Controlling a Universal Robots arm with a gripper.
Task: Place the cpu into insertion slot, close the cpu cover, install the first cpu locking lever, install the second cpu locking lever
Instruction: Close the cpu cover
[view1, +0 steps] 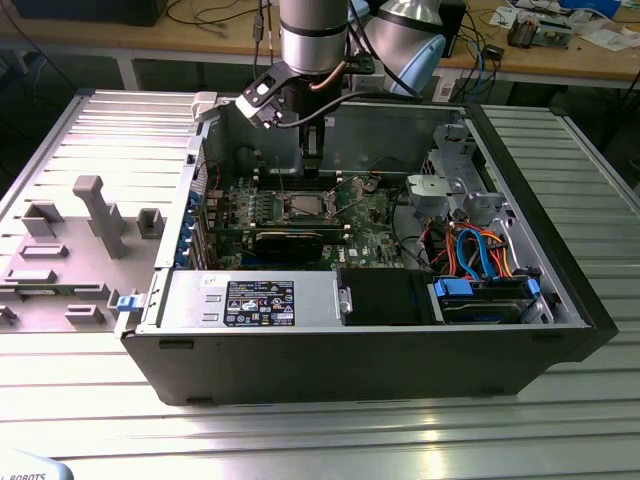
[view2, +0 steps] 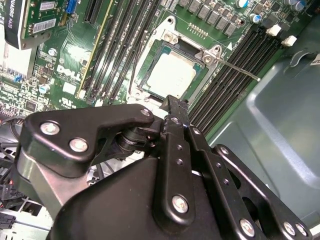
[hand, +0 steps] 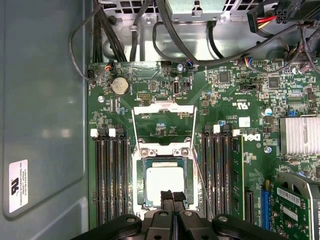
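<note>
— Where the gripper (hand: 172, 196) is seen over the green circuit board (hand: 210, 95), how are its jaws set?

— They are closed together, fingertip against fingertip, and nothing is seen held between them.

— And where is the cpu (hand: 165, 182) to be found?

— Directly beneath the tips of the jaws. It is laid flat inside the insertion slot (hand: 141, 192), with its pale metal top turned up. Whether it is touched by the tips cannot be told.

— Is the cpu cover (hand: 163, 106) shut?

— No — it is swung open. It is stood up from its hinge on the side of the chip away from the jaws, and green board is seen through its square window.

— What is found to the sides of the jaws?

— Long dark memory slots (hand: 112, 175) are ranged on both sides of the socket. In the second wrist view a thin locking lever (view2: 240, 70) is seen lying free, angled out across one bank of them.

— And in the exterior view?

— The gripper is seen inside the open computer case (view1: 350, 370), with the jaws pointed down at the socket.
</note>
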